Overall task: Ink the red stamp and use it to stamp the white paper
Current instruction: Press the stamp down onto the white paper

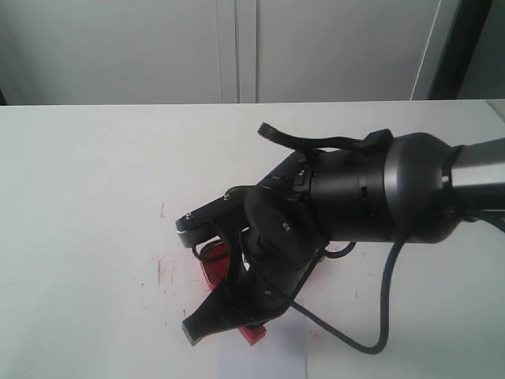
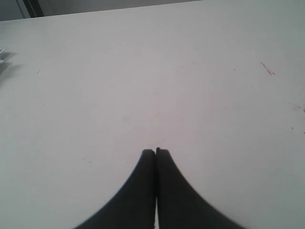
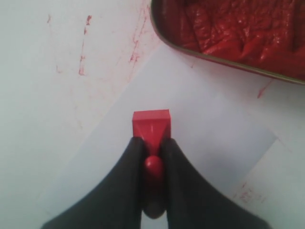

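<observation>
Right wrist view: my right jaws pinch the red stamp (image 3: 151, 125) by its narrow knob, and its flat rectangular base sticks out just past my tips. Below the tips the white paper (image 3: 205, 129) lies on the worktop (image 3: 43, 95); I cannot tell whether the base touches it. Ahead of the tips, by the sheet's far corner, sits the tin of crumbly red ink paste (image 3: 238, 28). My left jaws are pressed together over faintly red-flecked worktop.
</observation>
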Tool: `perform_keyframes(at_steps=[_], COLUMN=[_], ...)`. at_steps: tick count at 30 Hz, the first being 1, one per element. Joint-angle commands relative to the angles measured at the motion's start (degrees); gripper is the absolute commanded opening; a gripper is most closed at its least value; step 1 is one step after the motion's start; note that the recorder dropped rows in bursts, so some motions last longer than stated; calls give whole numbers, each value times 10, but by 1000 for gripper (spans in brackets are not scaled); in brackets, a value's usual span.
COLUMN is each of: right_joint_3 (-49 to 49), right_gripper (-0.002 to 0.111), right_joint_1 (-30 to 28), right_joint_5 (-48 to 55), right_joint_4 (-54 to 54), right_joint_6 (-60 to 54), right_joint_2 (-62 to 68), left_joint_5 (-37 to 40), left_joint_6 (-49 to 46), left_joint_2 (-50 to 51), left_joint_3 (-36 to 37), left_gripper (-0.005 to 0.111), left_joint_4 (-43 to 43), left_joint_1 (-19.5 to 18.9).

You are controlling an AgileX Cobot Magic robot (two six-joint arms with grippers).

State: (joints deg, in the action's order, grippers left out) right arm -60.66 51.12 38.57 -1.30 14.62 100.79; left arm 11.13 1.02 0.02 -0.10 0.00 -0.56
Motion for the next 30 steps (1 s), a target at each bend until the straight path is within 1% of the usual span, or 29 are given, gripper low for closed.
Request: perform_keyframes(at_steps=[1,14,18,25,30], right_joint_3=[2,2,2,2,2], right_gripper=[0,0,0,0,0], right_joint_1=[-23,-24,-24,-24,-24], right_joint_5=[6,-3,-7,24,24], right_joint_4=[30,30,30,30,30], right_joint_6=[-28,-28,-28,-28,-28], right_joint_2=[-1,2,37,129,151], left_joint_5=[0,0,0,0,0], left_joint_6=[2,2,2,2,2], left_joint_2=[0,0,0,0,0], left_joint_3=[1,1,1,1,1], left_gripper=[0,0,0,0,0], left_joint_4=[-3,-3,-3,-3,-3], left_joint_1=[2,2,2,2,2])
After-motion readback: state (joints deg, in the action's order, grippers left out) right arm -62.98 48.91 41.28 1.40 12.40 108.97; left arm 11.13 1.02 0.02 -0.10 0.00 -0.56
